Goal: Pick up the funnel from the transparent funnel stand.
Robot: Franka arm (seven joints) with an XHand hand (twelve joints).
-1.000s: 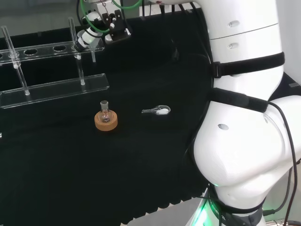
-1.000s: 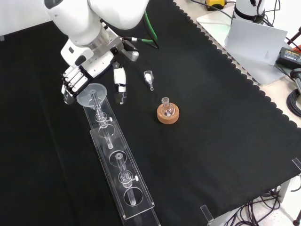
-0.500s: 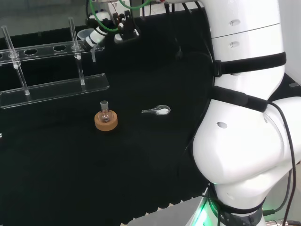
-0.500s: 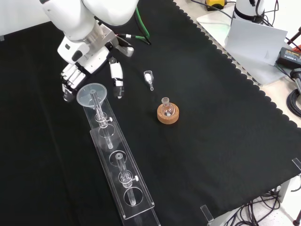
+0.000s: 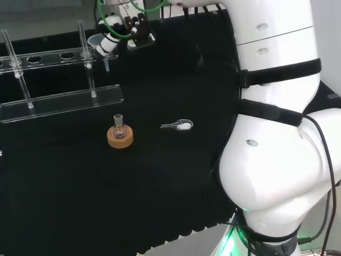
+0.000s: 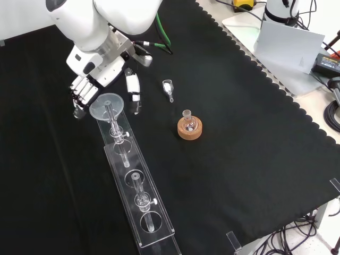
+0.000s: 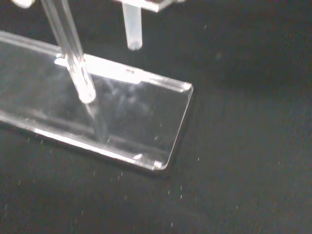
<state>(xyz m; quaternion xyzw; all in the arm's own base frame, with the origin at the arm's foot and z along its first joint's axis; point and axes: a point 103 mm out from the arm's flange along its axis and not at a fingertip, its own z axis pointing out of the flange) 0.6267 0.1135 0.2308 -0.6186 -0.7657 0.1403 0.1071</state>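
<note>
Front view shows the counter (image 6: 239, 106) covered in black cloth with a scalloped edge, and beyond that edge a pale bench with a grey box (image 6: 289, 45) and dark cables. A transparent funnel stand (image 6: 135, 196) lies lengthwise on the cloth. The funnel (image 6: 108, 105) sits in the stand's far end, its round mouth up and its stem (image 7: 131, 24) pointing down toward the stand's clear base. The robot hand (image 6: 98, 79) is right at the funnel, its fingers curled behind the rim and its thumb (image 6: 133, 91) stretched out beside it; whether it touches the funnel I cannot tell. Near the stand, a small flask (image 6: 187, 121) stands on a cork ring (image 6: 189, 130), with a little clear scoop (image 6: 168, 88) just beyond.
</note>
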